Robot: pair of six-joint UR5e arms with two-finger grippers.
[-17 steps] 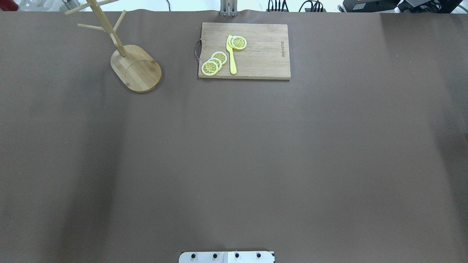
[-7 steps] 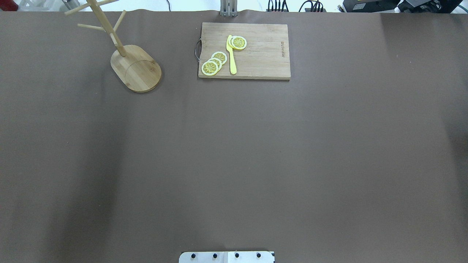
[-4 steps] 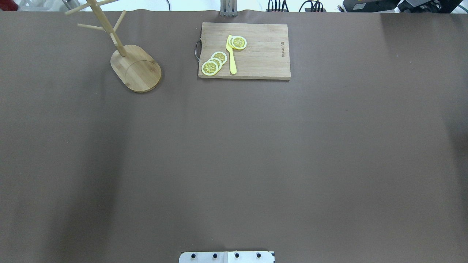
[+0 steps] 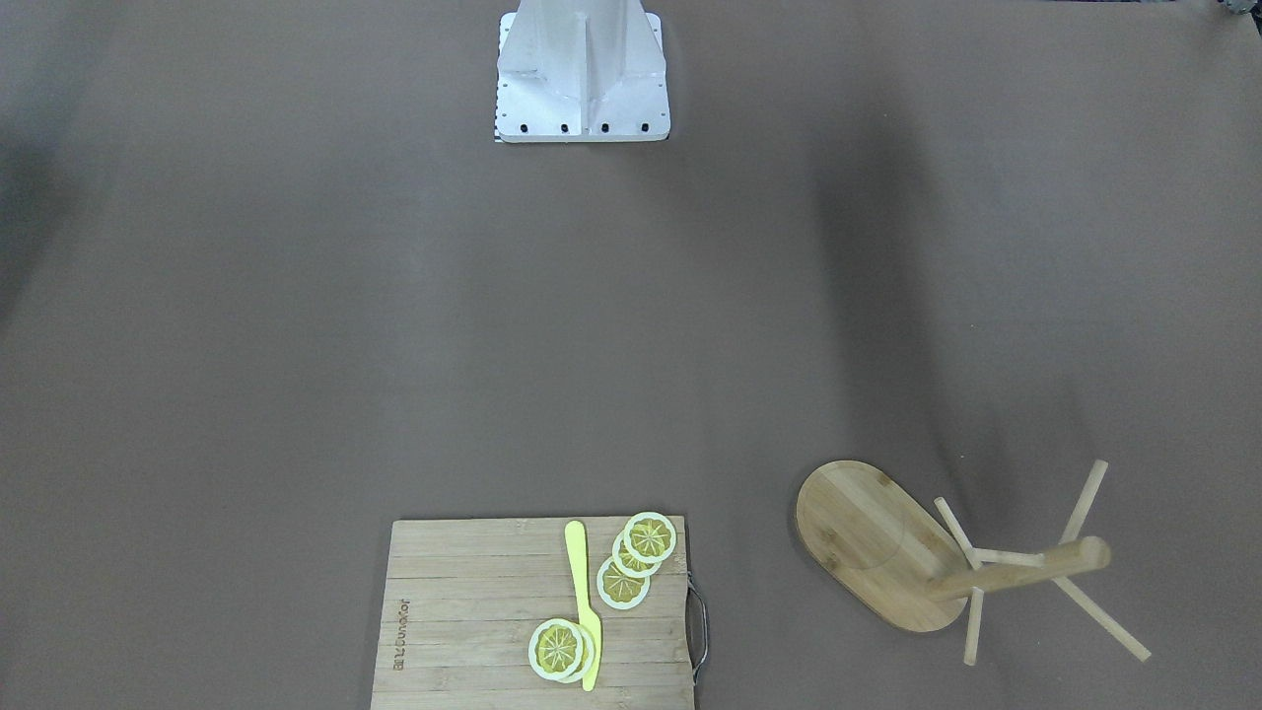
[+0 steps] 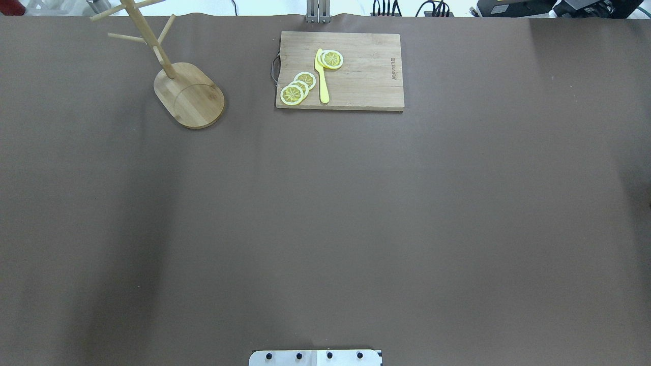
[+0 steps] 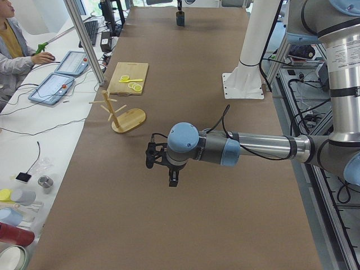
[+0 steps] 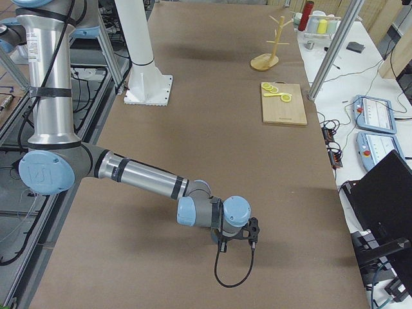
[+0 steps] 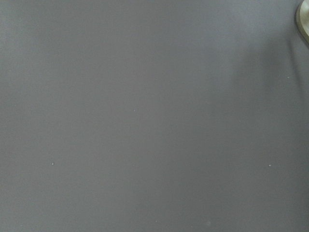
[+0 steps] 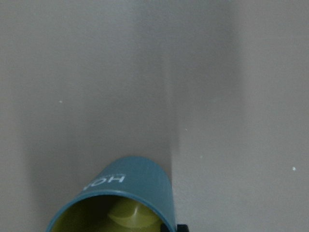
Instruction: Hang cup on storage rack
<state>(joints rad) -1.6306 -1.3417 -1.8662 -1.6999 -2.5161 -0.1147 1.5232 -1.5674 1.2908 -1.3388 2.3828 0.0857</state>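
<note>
At the table's (image 5: 457,229) right end: right claw (image 7: 249,232) is gripping the cup (image 9: 126,193).
Advice: gripping the wall squarely, keeping it steady for the storage rack (image 5: 196,99).

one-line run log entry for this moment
stage: not yet hung | slate-blue cylindrical HOME cup: close below right wrist camera | light bamboo mug tree: pegs bare | left gripper: state unclear, right gripper: gripping the cup

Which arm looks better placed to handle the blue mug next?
The right arm: it is already gripping the mug. The left arm is at the other end of the table, by the rack.
</note>
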